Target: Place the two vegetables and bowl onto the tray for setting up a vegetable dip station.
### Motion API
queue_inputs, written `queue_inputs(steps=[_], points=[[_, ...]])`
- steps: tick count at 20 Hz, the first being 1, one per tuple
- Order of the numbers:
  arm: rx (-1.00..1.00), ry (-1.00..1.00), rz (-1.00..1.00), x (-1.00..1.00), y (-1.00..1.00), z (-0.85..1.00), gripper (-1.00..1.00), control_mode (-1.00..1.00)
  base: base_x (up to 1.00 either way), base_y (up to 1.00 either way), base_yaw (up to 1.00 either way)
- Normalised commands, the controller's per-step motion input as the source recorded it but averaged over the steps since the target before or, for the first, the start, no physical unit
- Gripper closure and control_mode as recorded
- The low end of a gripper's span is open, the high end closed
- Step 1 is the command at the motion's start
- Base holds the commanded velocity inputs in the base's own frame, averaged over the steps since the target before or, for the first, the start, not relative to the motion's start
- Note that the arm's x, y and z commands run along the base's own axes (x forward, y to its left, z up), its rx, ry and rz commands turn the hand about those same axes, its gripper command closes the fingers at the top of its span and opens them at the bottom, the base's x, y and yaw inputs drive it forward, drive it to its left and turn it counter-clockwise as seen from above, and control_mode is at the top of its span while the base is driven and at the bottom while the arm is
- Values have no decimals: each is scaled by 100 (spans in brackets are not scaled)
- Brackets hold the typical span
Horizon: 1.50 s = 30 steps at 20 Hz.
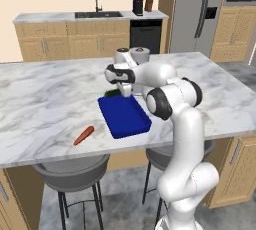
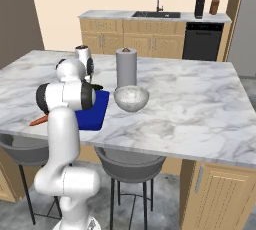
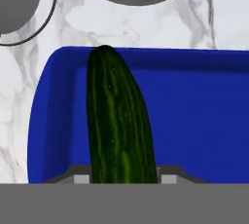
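Left of the end effector, well apart on the tabletop (image 1: 45, 99): carrot (image 1: 84, 135), lying flat near the front edge, not yet collected.

At the end effector (image 1: 121, 92): cucumber (image 3: 116, 121), clamped lengthwise between the two finger tips, as the hand view shows, with one free end pointing ahead. Held around its middle, probably so that the body can be lowered flat without the finger tips striking the floor of the tray. In the left base view, only a dark green sliver visible beside the wrist.

Directly beneath the end effector: tray (image 3: 204, 116), blue floor spread under the cucumber, raised rim beyond its tip. Cucumber apparently held over the far left portion of the tray; contact with the floor impossible to judge.

Right of the end effector in the right base view, just beyond the tray's rim: bowl (image 2: 131, 98), upright on the marble, apart from the tray. Behind the bowl: paper towel roll (image 2: 126, 67), standing, no part of the task.

Judged stage: first vegetable about to be set down; carrot and bowl outstanding.
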Motion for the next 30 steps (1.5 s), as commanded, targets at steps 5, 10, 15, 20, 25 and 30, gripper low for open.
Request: queue_inputs(steps=[5, 10, 15, 20, 25, 30], points=[[0, -7, -9, 16, -3, -27, 100, -100, 0, 0, 0], [0, -6, -2, 8, 0, -22, 100, -100, 0, 0, 0], [0, -2, 0, 19, 0, -17, 100, -100, 0, 0, 0], [0, 0, 0, 20, 0, -16, 100, -100, 0, 0, 0], [0, 0, 0, 18, 0, -17, 100, -100, 0, 0, 0], [0, 0, 0, 23, 0, -17, 100, -100, 0, 0, 0]])
